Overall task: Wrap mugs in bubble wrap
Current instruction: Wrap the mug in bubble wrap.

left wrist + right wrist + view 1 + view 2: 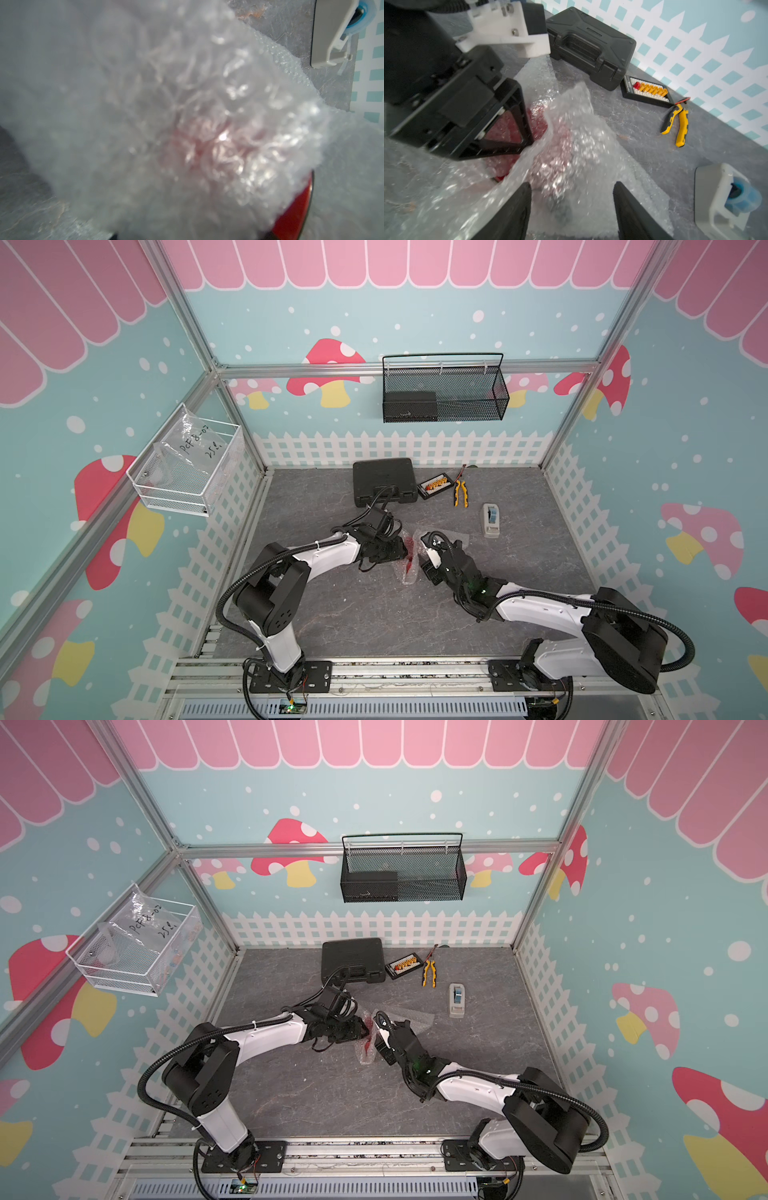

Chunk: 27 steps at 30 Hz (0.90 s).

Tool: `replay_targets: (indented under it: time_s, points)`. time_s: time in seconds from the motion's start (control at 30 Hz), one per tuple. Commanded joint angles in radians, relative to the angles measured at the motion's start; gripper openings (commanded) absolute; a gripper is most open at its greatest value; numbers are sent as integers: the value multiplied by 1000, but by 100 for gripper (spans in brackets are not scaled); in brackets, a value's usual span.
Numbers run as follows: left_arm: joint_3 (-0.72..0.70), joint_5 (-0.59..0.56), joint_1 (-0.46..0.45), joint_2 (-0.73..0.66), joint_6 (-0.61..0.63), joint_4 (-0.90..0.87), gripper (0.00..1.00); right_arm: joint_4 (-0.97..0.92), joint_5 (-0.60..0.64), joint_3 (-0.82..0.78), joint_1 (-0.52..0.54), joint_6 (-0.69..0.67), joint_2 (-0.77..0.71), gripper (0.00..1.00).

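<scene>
In both top views the red mug [409, 543] is lying near the middle of the grey bench [374, 614], mostly bundled in the bubble wrap [409, 577]. The left gripper [398, 549] is pressing in from one side of the bundle and the right gripper [377, 1036] is reaching in from the other. A loose flap of the sheet is trailing toward the grey-white tape dispenser [456, 1000].

In the left wrist view, blurred bubble wrap [187, 114] is filling nearly the whole picture. A strip of the mug's glossy red wall [295, 214] is showing past the sheet's edge. This gripper's fingers are not showing here, so I cannot tell whether it is clamping anything.

In the right wrist view the right gripper [572, 185] is standing released. Its dark fingers [521, 207] are spread apart with a raised fold of wrap between them. One finger of the left gripper [517, 133] is lying against the wrapped mug [537, 122]. A black case [591, 47] and yellow pliers [679, 122] are lying beyond.
</scene>
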Motion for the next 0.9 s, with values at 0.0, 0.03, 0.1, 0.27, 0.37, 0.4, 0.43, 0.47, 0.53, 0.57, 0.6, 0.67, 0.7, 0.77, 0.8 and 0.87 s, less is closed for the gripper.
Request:
replay_targets:
  time_s: [0.0,0.03,0.1,0.27,0.37,0.4,0.43,0.47,0.53,0.57,0.6,0.67,0.7,0.77,0.8,0.87]
  points:
    - [9,24,-9,1,23,-15,51,28,-64,42,-17,27,48,56]
    - [10,26,-9,0,24,-14,51,26,-80,51,-21,34,66,53]
    - [11,28,-9,-1,26,-9,51,15,-109,72,-22,41,100,47]
    - [0,37,-10,-19,31,16,51,-32,-170,133,-24,65,185,44]
    - [-11,35,-10,-33,32,31,52,-65,-188,171,-24,101,223,43]
    - [-15,35,-11,-38,30,36,52,-72,-179,178,-25,117,229,42]
    - [-18,33,-10,-44,28,41,52,-78,-168,180,-27,130,235,40]
    - [-19,29,-10,-47,26,43,52,-89,-152,180,-29,142,237,40]
    - [-23,23,-10,-58,20,47,52,-122,-135,184,-33,157,240,38]
    - [-25,17,-10,-65,16,51,52,-139,-123,181,-33,163,238,37]
    - [-31,11,-8,-74,10,56,52,-146,-121,174,-34,167,232,37]
    - [-45,2,-2,-99,-8,73,54,-144,-123,159,-38,175,217,37]
    - [-54,1,2,-113,-20,87,55,-145,-123,154,-38,176,213,37]
    - [-67,0,8,-134,-36,113,57,-144,-130,154,-39,174,213,37]
    - [-69,0,10,-140,-43,126,58,-141,-139,158,-40,173,216,36]
    - [-64,2,10,-143,-46,134,59,-140,-150,165,-41,171,224,36]
